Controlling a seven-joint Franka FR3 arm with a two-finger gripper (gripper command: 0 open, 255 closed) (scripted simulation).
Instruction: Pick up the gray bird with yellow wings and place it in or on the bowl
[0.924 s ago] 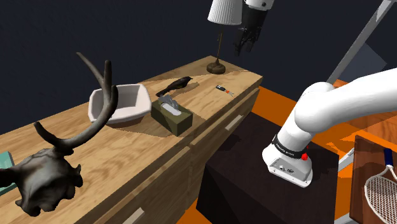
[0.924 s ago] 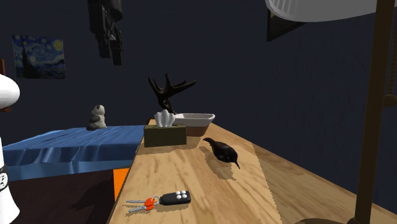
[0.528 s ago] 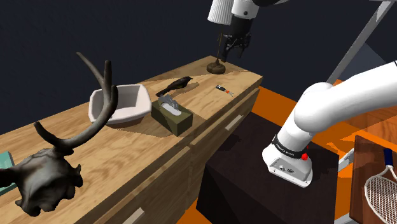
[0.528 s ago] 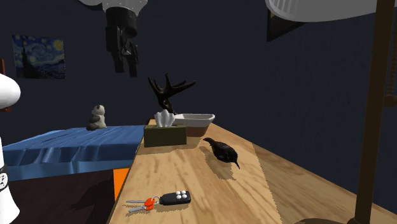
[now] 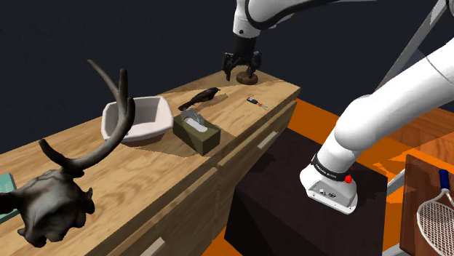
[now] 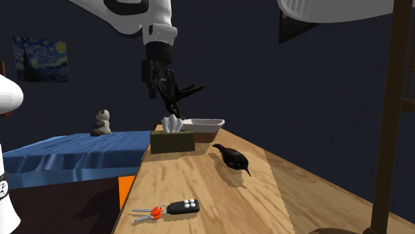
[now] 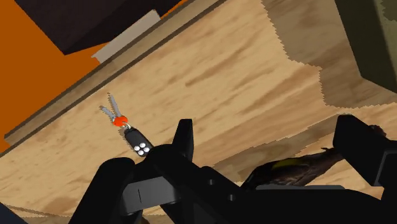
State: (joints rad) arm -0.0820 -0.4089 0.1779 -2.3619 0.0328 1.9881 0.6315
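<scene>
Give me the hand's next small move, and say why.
Probably lower the hand toward the dark bird, easing it to the shoulder view's left. The hand hangs open above the wooden table, up and right of the bird in that view, and nothing is held yet.

Dresser top (image 5: 153, 171) — matt grained wood; bowl (image 5: 149, 131) smooth, white; key blades (image 7: 108, 109) — grey metal.

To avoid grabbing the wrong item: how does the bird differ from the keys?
The bird is dark with a yellow wing patch; the keys are silver with a black fob and red tag. The bird stands taller; the keys lie flat. Both rest on the wooden top.
</scene>
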